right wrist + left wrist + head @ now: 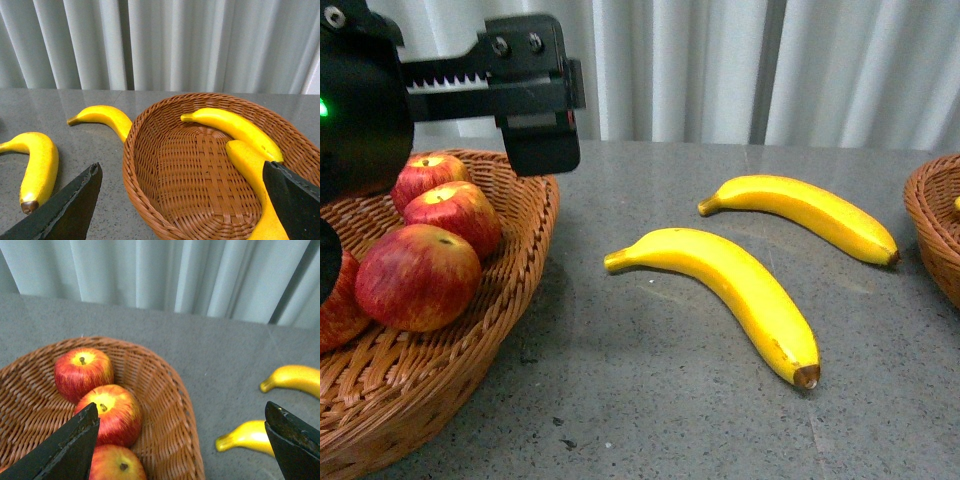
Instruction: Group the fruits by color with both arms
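Several red apples (418, 276) lie in the left wicker basket (510, 290); three show in the left wrist view (83, 371). Two yellow bananas lie on the grey table, the near one (735, 290) and the far one (810, 212). My left gripper (182, 440) is open and empty above the left basket's right rim; its body shows in the front view (535, 90). My right gripper (180, 200) is open and empty above the right basket (150, 150), which holds two bananas (235, 127). The two table bananas also show there (37, 162).
The right basket's edge (932, 225) sits at the far right of the front view. Grey-white curtains (740, 60) hang behind the table. The grey tabletop (650, 400) lies between the baskets.
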Action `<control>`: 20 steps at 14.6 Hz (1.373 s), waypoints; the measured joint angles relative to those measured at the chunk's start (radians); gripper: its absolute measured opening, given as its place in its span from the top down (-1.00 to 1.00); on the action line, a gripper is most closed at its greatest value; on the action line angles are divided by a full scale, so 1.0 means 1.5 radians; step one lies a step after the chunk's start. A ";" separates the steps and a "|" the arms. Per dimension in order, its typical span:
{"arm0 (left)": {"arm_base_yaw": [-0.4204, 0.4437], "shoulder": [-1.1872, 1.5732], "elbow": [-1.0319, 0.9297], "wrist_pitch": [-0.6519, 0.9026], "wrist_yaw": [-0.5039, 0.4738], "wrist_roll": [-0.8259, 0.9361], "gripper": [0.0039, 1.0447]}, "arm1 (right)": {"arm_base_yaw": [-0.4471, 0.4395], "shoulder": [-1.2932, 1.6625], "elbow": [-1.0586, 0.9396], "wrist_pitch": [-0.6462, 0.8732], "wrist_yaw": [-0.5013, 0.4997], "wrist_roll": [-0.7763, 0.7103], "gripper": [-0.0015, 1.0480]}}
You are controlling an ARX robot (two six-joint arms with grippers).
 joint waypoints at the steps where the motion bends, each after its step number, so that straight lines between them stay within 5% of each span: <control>1: -0.004 -0.026 -0.007 0.017 -0.003 0.008 -0.88 | 0.000 0.000 0.000 0.000 0.000 0.000 -0.87; 5: 0.056 -0.187 -0.071 0.037 -0.003 0.091 -0.79 | 0.000 0.000 0.000 0.000 0.000 0.000 -0.87; 8: 0.195 -0.371 -0.233 0.025 0.185 0.126 0.02 | 0.000 0.000 0.000 0.001 0.000 0.000 -0.87; 12: 0.260 -0.468 -0.317 0.012 0.259 0.126 0.99 | 0.000 0.000 0.000 0.000 0.000 0.000 -0.87; 16: 0.355 -0.565 -0.369 -0.037 0.353 0.128 0.98 | 0.000 0.000 0.000 0.000 0.000 0.000 -0.87; 20: 0.356 -0.662 -0.402 -0.087 0.359 0.129 0.98 | 0.000 0.000 0.000 0.000 0.000 0.000 -0.87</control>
